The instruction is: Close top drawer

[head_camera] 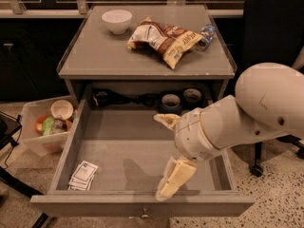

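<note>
Across the lower half of the frame, the top drawer (118, 141) stood pulled far out, small paper packets (83, 175) lying in its lower-left corner. Over its right side hung the gripper (161, 156), fingers spread wide, the lower fingertip near the front panel.
</note>
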